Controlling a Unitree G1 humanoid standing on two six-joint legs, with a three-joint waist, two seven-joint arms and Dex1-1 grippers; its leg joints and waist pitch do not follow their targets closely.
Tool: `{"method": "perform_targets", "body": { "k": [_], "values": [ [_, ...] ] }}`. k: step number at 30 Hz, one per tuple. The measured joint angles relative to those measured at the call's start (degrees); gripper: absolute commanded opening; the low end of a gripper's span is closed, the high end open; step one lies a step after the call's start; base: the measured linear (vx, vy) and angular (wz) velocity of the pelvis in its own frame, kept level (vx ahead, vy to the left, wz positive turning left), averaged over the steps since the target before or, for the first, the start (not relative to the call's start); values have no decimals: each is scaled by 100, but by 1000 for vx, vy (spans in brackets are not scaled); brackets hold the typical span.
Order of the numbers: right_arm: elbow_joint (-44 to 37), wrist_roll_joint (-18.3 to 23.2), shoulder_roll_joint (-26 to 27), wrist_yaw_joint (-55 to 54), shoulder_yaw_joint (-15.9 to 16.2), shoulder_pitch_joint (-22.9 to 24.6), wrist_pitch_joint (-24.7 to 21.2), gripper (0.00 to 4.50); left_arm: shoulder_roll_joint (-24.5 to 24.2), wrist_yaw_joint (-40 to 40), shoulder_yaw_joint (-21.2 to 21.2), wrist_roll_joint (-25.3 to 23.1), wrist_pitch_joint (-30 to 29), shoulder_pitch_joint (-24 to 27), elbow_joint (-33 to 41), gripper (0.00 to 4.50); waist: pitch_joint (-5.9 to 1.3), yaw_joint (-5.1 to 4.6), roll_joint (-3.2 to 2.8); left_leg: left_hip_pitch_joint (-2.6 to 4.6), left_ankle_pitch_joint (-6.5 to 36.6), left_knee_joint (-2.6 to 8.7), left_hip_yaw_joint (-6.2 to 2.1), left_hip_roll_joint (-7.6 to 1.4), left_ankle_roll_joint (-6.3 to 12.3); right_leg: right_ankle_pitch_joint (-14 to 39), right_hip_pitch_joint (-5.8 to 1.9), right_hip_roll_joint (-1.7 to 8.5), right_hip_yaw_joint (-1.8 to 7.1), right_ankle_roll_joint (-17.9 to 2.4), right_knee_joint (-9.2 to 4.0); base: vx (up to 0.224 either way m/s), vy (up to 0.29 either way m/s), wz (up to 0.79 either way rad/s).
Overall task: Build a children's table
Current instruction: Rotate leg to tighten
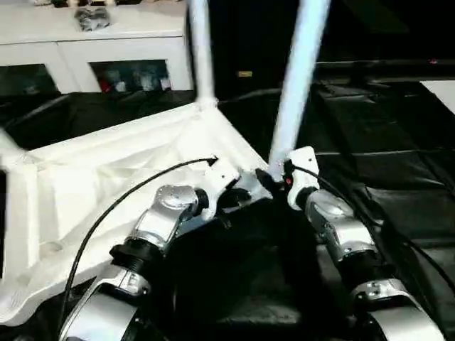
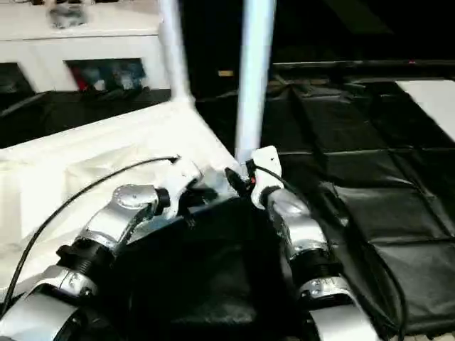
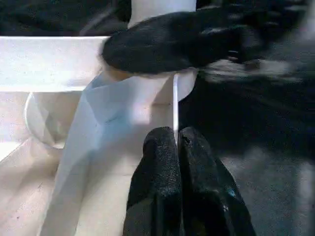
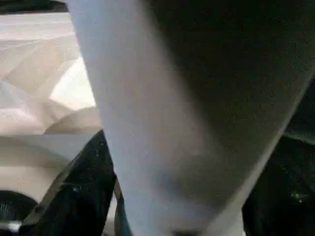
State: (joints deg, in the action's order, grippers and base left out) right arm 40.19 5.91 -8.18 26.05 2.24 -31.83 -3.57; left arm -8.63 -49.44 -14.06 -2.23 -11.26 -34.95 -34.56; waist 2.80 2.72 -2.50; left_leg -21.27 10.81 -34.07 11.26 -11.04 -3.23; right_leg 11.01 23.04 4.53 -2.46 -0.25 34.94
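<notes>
The tabletop (image 1: 106,177) lies upside down on the black padded floor mats (image 1: 398,192), ribbed underside up, and everything happens at its near corner socket (image 3: 147,93).

A white leg (image 1: 295,85) stands in that socket, leaning a little off upright. A second leg (image 1: 201,50) stands at the far corner of the tabletop, just behind the first one.

The right arm comes up from below on the mat side of the tabletop, silver forearm angled in toward the socket, with the right gripper (image 1: 279,177) right at the base of the near leg. In the right wrist view the leg runs straight up between the two black fingers (image 4: 83,191), so the jaws are spread around the tube. Whether the pads are actually pressing on it or just sitting beside it, I honestly can't say, the picture is too smeared there.

The left arm crosses over the tabletop's near edge, elbow bent and wrist turned toward the same socket. The left gripper (image 3: 177,172) has its fingers pressed together, pinching a thin rib of the tabletop just short of the socket.

Behind the tabletop there's a white cabinet (image 1: 92,50) with glass doors.
</notes>
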Motion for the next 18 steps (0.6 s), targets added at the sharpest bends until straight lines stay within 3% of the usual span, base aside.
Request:
{"method": "perform_targets", "body": {
  "k": [6,13,14,18],
  "values": [
    [-217,82,-440,1028,148,176,106,392,-178,-462,-55,85,112,86,106,0,3,10,-3,-4,0,2,0,0,1,0,3,0,-2,0,0,0,0,0],
    [-1291,677,-1243,3026,415,726,-369,392,-532,-1431,-160,407,146,292,338,0,6,94,0,-7,-3,2,0,-7,7,0,5,-1,-9,0,2,0,0,0],
    [-1415,764,-1320,3285,471,761,-448,367,-599,-1597,-184,432,146,296,348,0,6,94,0,-7,-2,1,0,-7,5,0,5,-1,-10,0,3,0,0,0],
    [-1785,953,-1612,4012,644,888,-706,335,-811,-2140,-283,506,134,387,504,0,7,133,4,-9,-1,0,1,-7,3,0,0,-1,-8,0,4,0,0,0]
  ]
}}
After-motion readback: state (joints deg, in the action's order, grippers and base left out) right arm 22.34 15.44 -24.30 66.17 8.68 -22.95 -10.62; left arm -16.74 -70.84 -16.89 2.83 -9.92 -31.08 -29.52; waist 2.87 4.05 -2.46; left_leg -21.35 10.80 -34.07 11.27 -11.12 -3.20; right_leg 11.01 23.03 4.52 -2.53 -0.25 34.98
